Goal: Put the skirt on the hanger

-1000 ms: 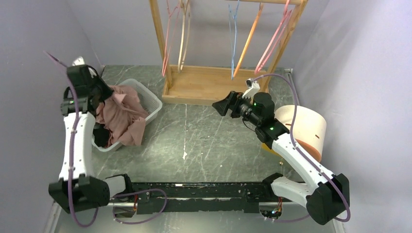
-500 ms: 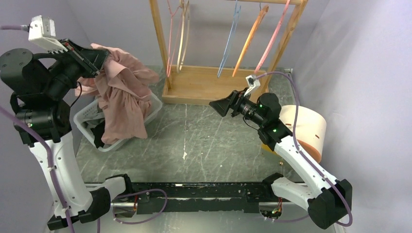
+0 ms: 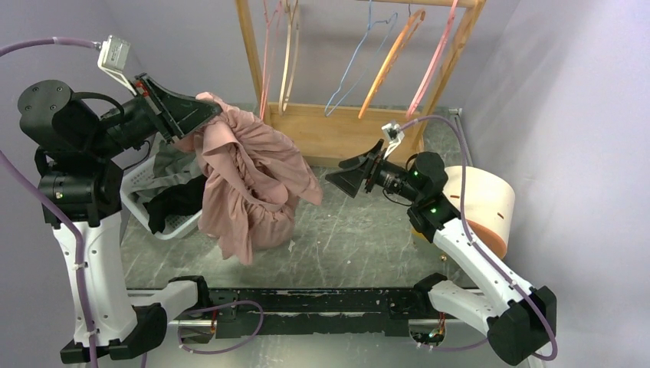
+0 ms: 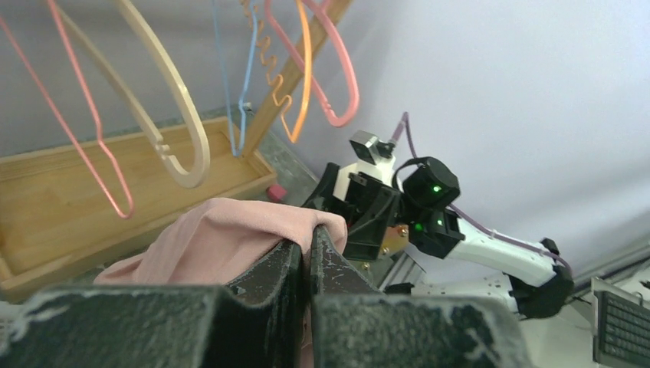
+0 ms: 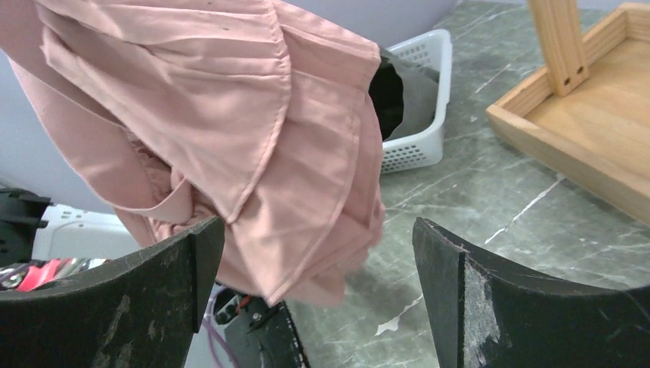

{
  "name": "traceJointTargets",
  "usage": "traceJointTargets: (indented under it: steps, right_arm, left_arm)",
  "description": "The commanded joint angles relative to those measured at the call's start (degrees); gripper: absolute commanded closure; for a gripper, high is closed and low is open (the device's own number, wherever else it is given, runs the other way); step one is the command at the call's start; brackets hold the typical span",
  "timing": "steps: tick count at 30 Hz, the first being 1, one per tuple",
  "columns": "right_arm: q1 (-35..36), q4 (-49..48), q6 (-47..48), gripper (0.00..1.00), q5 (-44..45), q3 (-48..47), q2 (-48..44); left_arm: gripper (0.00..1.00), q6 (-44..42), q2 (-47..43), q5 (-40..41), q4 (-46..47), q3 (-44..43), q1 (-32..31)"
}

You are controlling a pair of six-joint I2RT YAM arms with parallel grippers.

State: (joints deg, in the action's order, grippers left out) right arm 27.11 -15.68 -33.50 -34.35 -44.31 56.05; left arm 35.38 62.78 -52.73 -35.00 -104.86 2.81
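Note:
A pink skirt (image 3: 253, 184) hangs in the air over the table's left half, bunched and clear of the table top. My left gripper (image 3: 203, 115) is shut on its upper edge; in the left wrist view the fabric (image 4: 222, 238) folds over the closed fingertips of that gripper (image 4: 306, 245). My right gripper (image 3: 349, 175) is open and points left at the skirt, a short gap away. In the right wrist view the skirt (image 5: 230, 138) fills the space ahead of the right gripper (image 5: 318, 261), with nothing between its fingers. Several hangers, among them an orange one (image 3: 387, 65), hang on the wooden rack.
A white basket (image 3: 172, 226) with dark clothes (image 3: 180, 201) sits at the left behind the skirt. The rack's wooden base (image 3: 322, 130) lies at the back centre. A white and orange cylinder (image 3: 479, 203) stands at the right, by my right arm.
My left arm has lifted the skirt out of the basket and swung it right over the table. My right gripper has opened wider and risen a little. The hangers have swung.

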Motion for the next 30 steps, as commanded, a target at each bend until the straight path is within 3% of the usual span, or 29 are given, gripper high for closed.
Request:
traceJointTargets:
  steps: [1,6,10,14,18,23,30]
  right_arm:
    - [0.8,-4.7,-1.9,0.04,-4.7,0.9,0.7]
    - [4.0,-5.1,-2.3,0.04,-3.5,0.8,1.6]
    - [4.6,-1.8,-3.2,0.06,4.7,1.6,1.7]
    - [4.8,1.3,-4.4,0.11,15.5,4.8,0.2]
    - [5.0,3.9,-4.1,0.14,19.9,7.2,-0.9]
    - [8.3,4.9,-9.4,0.20,22.3,9.7,1.6]
    - [21.1,1.5,-19.2,0.25,33.9,8.8,12.1]
  left_arm:
    - [0.93,3.5,-0.5,-5.9,7.0,0.7,-1.0]
    - [0.93,5.3,-0.1,-7.1,10.8,3.5,-2.1]
    - [0.93,6.2,-4.0,-4.4,15.9,18.1,-2.0]
    - [0.93,4.4,-5.6,6.4,17.4,35.1,-2.6]
    - [0.93,2.1,-4.5,13.6,16.9,45.3,-3.7]
    - [0.93,2.4,-4.7,14.2,18.7,48.7,-3.7]
    - [0.93,1.6,-6.4,15.7,18.2,50.7,-3.7]
